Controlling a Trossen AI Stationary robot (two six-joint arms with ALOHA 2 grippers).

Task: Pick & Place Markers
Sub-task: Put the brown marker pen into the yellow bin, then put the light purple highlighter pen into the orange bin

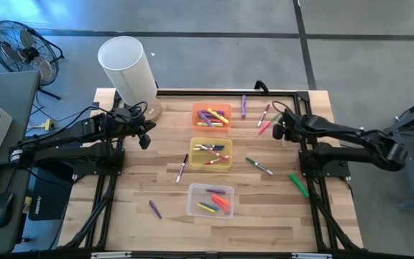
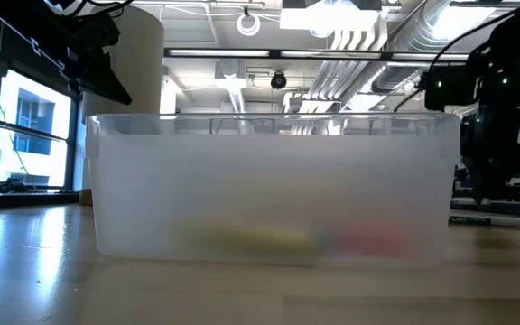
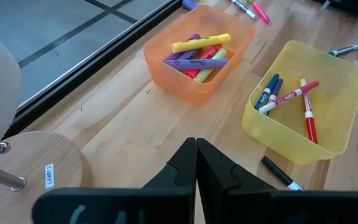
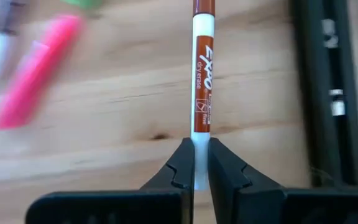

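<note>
Markers lie loose on the table in the high view: a black-capped one (image 1: 182, 169), a purple one (image 1: 154, 209), a green one (image 1: 299, 185) and a pink one (image 1: 264, 128). More fill the orange bin (image 1: 212, 116), yellow bin (image 1: 211, 153) and clear bin (image 1: 211, 201). My right gripper (image 4: 201, 168) (image 1: 279, 132), at the table's far right, is shut on a white-bodied Expo marker (image 4: 202, 62) with a red-brown cap. The pink marker (image 4: 33, 81) lies beside it. My left gripper (image 3: 196, 165) (image 1: 144, 137) is shut and empty, left of the yellow bin. My right gripper pinches the white marker's near end (image 4: 201, 140) between its two fingers. The marker runs straight on ahead of the fingers, along them, with its cap end farthest away. It sits close over the wood; whether it rests on the table I cannot tell.
A lamp with a white shade (image 1: 128, 68) and a round wooden base (image 3: 42, 171) stands at the far left corner, beside my left gripper. A black frame rail (image 4: 328, 93) runs along the table's right side. In the low view the clear bin (image 2: 273, 185) fills the foreground.
</note>
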